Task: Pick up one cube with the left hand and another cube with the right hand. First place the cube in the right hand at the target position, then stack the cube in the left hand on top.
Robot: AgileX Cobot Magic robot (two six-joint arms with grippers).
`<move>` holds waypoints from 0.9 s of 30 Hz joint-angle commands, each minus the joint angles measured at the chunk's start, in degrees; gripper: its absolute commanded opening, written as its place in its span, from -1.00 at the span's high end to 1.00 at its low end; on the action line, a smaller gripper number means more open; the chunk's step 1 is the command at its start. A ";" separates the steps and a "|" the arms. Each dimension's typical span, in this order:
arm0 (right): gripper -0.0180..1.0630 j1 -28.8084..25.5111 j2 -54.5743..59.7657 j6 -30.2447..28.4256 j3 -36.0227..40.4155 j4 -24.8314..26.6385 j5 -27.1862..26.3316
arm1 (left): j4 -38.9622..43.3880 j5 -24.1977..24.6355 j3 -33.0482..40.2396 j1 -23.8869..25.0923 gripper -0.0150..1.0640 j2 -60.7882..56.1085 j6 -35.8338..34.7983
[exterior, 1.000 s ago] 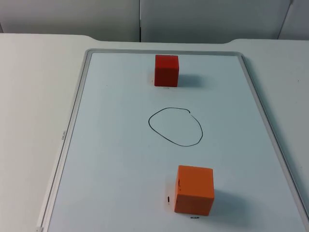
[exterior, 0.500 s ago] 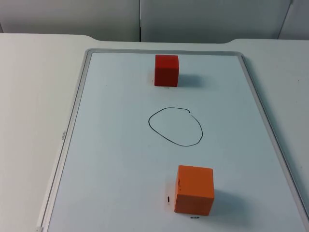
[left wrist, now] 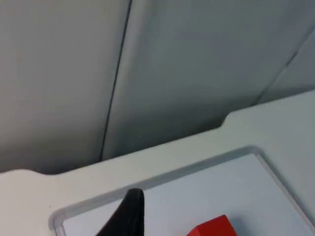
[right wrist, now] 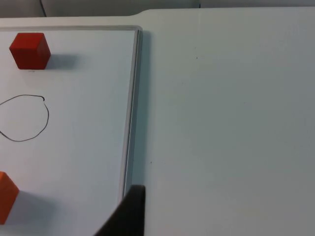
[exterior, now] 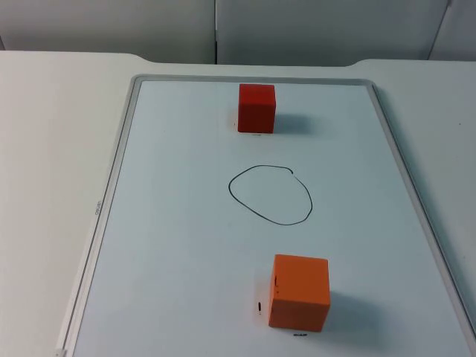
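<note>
Nothing gripped, jaw state impossible to tell; risk of nudging the red cube (exterior: 256, 108) or orange cube (exterior: 298, 291) off-square, or missing the drawn ring (exterior: 270, 195).

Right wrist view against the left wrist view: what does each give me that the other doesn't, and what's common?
Right wrist alone: the orange cube, the drawn circle, the whiteboard's side frame and a wide stretch of bare table beside it. Left wrist alone: a tall stretch of the grey partition wall beyond the table's far edge. Both: the red cube, the whiteboard, the white table and a black fingertip.
</note>
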 commanded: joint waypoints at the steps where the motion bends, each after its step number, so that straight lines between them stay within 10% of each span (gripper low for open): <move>1: -0.97 -0.42 -0.15 0.13 0.27 0.09 -0.59 | 7.37 1.51 -4.32 -2.90 -0.97 4.91 -7.77; 14: -0.97 -0.42 -0.15 0.13 0.27 0.09 -0.59 | 28.03 5.25 -20.34 -13.41 -0.97 26.71 -33.03; 27: -0.97 -0.42 -0.15 0.13 0.27 0.09 -0.59 | 30.75 5.14 -24.42 -16.82 -0.95 35.81 -40.82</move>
